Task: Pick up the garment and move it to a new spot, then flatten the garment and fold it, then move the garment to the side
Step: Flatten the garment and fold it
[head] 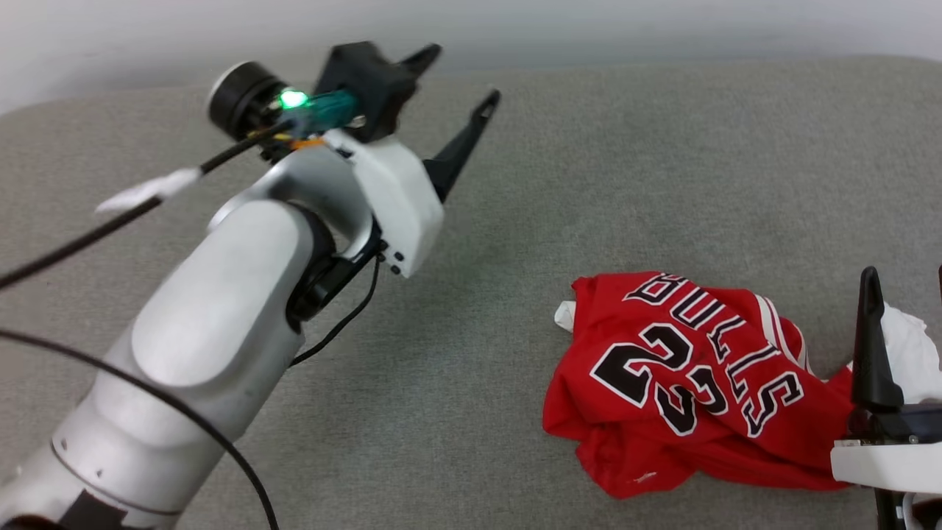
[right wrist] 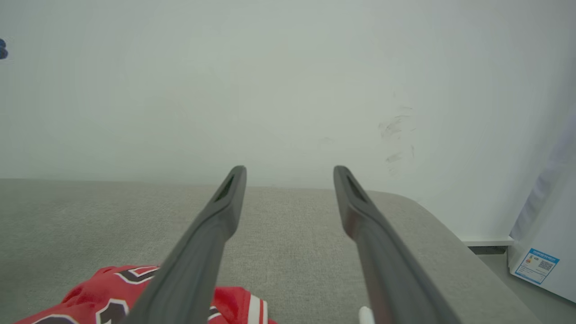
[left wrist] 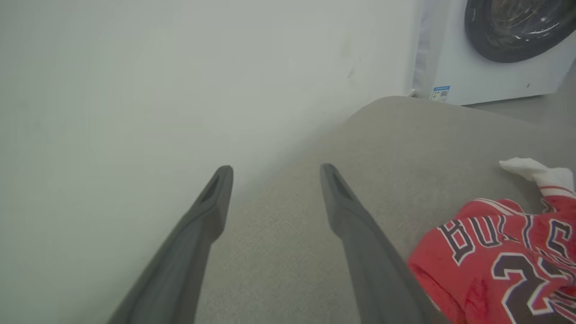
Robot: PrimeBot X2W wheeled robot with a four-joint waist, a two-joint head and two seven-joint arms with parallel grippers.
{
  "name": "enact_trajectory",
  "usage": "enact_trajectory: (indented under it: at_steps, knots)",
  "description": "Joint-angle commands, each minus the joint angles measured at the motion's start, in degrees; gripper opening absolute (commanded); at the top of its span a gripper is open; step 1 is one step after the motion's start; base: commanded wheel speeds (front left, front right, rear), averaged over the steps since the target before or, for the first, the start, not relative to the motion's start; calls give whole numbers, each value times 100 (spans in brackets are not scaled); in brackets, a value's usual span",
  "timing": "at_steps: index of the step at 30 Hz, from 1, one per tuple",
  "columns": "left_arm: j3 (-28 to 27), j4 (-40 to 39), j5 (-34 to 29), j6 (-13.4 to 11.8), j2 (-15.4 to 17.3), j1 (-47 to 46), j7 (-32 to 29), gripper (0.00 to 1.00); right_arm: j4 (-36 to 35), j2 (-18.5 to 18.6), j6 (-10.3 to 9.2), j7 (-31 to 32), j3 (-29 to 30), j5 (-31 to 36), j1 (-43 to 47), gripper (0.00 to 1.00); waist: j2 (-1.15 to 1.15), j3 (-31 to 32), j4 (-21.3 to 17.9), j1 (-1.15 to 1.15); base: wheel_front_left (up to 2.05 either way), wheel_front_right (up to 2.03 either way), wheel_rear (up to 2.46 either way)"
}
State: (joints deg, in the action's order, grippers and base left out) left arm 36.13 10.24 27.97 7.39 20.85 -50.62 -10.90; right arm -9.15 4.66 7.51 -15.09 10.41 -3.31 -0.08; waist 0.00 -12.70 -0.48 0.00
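Garment (head: 684, 383) crumpled, long axis left-right | left end effector (head: 464, 73) released | right end effector (right wrist: 290, 180) released

BULLS, 23 on garment (head: 684, 383) (black lettering)

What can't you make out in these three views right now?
Head view: the garment is crumpled, so its own folds hide its underside; the right end effector covers its right part.
Head view: that end effector's outer finger is cut off by the right edge.
Left wrist view: the washing machine is cut off by the top and right edges; its label is too small to read.
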Motion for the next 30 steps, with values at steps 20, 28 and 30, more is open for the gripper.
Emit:
enact_trajectory:
  at_steps: [20, 28, 30]
  knots:
    - [3725, 214, 2429, -2, 173, -2619, -3144, 100, -128, -162, -4, -11, -257, 65, -726, 100, 0, -1221, -678, 0, 0, 0, 0]
    - [3723, -130, 2115, -1, 108, -2260, -4281, 100, -92, -186, -4, -11, -358, -13, -1029, 100, 0, -1719, -982, 0, 0, 0, 0]
    - [3724, -271, 1955, -1, 173, -2083, -4639, 100, -73, -186, -4, -11, -371, -69, -1085, 100, 0, -1782, -1045, 0, 0, 0, 0]
